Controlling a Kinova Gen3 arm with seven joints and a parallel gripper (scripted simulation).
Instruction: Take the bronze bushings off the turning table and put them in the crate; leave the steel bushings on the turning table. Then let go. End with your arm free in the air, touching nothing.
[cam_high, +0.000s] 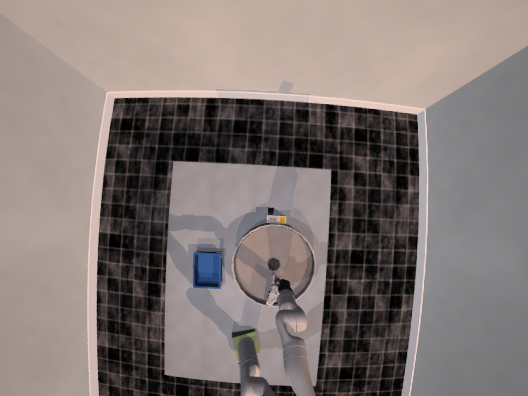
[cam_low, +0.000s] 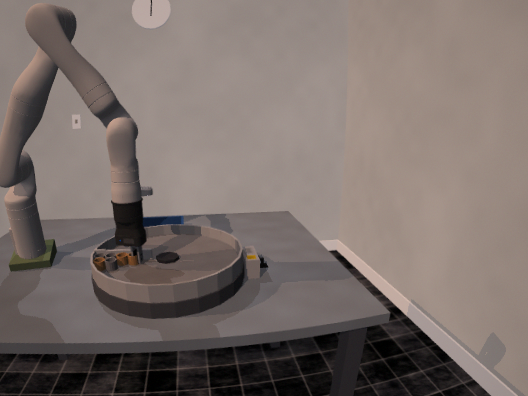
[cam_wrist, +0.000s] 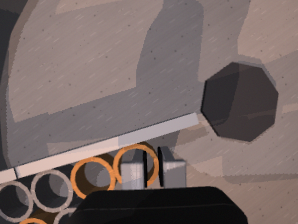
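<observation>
The turning table is a round walled dish with a dark hub. Several bushings stand in a cluster by its rim, behind a white bar. Bronze ones show as orange rings, steel ones as pale rings. My gripper is down in the dish. One finger is inside a bronze bushing and one outside, not yet pinching its wall. The blue crate stands on the table beside the dish.
A small control box with a yellow label sits at the dish's rim. The arm's green base stands on the grey table. The dish wall rises close to the bushings.
</observation>
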